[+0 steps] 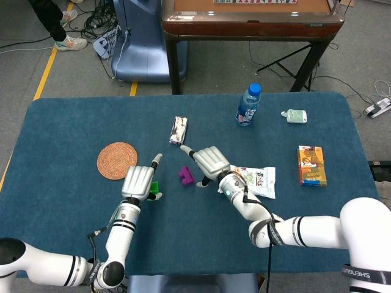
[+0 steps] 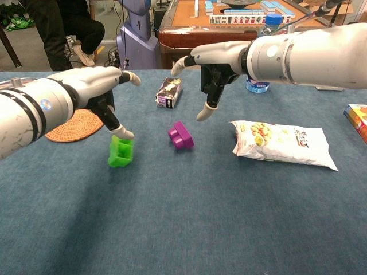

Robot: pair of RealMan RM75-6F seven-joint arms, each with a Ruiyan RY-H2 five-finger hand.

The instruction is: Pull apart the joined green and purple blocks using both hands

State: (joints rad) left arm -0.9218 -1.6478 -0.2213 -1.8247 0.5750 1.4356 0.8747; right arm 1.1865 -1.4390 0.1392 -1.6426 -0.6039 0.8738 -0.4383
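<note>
The green block [image 2: 121,152] and the purple block [image 2: 181,136] lie apart on the blue table, a short gap between them. My left hand [image 2: 106,94] hovers over the green block with its fingers spread, one fingertip just at the block's top edge, holding nothing. In the head view this hand [image 1: 139,181] covers most of the green block [image 1: 154,187]. My right hand [image 2: 215,69] hangs above and right of the purple block, fingers apart and empty. From the head camera it [image 1: 211,162] sits just right of the purple block [image 1: 186,176].
A snack bag [image 2: 284,143] lies right of the purple block. A round woven coaster [image 1: 116,160] sits left of my left hand. A dark wrapped packet [image 1: 178,130], a water bottle [image 1: 248,105], a small white item [image 1: 295,115] and a colourful box [image 1: 311,165] stand farther back and right.
</note>
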